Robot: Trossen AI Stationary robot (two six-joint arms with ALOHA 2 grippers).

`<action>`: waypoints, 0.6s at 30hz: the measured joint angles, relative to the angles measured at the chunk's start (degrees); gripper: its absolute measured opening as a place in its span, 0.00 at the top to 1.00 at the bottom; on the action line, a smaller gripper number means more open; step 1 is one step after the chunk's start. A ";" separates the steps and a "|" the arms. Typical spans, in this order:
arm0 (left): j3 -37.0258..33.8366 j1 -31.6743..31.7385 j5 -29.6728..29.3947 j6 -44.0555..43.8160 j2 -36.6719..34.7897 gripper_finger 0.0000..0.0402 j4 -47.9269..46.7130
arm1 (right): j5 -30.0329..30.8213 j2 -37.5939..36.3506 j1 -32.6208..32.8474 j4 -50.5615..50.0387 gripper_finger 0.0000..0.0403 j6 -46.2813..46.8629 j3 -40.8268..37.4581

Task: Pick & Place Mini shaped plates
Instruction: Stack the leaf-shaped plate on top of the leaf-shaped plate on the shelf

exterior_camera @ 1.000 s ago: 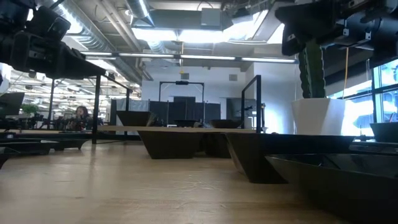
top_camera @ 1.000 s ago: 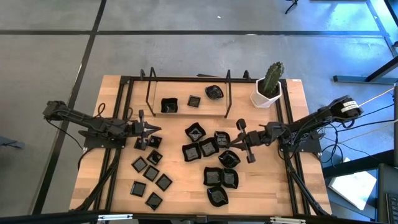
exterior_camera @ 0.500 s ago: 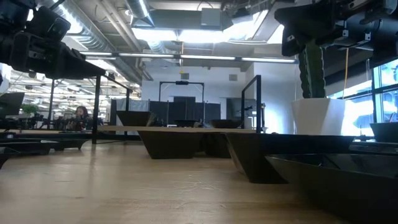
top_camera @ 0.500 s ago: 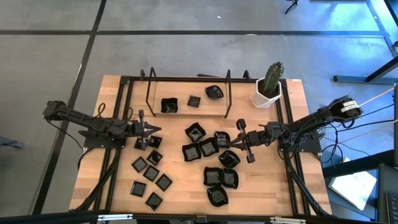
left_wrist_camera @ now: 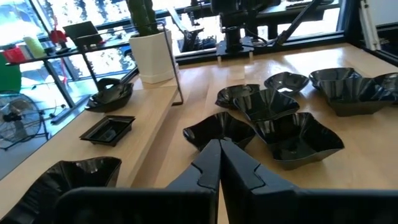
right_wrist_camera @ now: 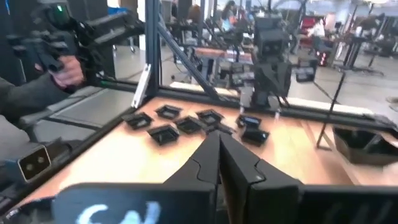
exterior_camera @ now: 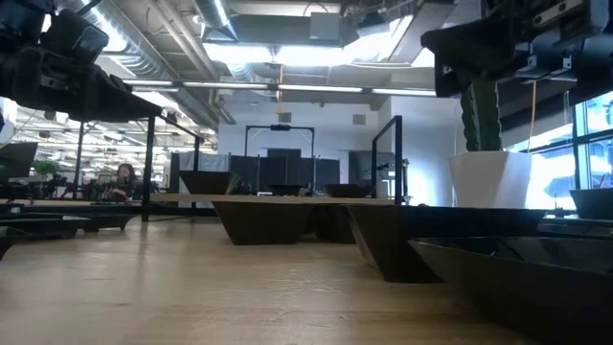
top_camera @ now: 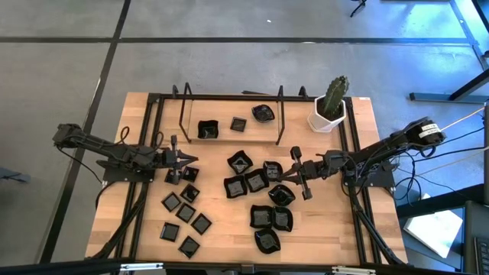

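The mini shaped plates (top_camera: 260, 191) lie spread over the wooden bench (top_camera: 229, 244), and three more stand on the raised shelf (top_camera: 229, 137) beside the white cactus pot (top_camera: 327, 118). The left claw (top_camera: 188, 157) is clenched and empty above the small squares. The right claw (top_camera: 293, 174) is clenched too, empty, over the wavy-edged dishes.
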 joint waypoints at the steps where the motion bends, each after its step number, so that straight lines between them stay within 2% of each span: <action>1: 0.00 0.00 0.00 0.00 0.00 0.99 0.00 | 0.05 0.00 0.00 -0.34 0.98 0.00 0.00; 9: 0.00 0.00 0.05 0.00 0.00 0.98 -0.02 | -3.01 0.00 0.02 -0.95 0.97 0.22 0.00; 16: 0.00 0.00 0.74 0.02 0.00 0.99 0.00 | -2.86 0.00 0.02 -1.14 0.99 1.48 0.00; 18: 0.00 0.00 1.76 0.02 0.00 0.99 0.00 | -0.64 0.00 0.02 -1.67 0.99 1.71 0.00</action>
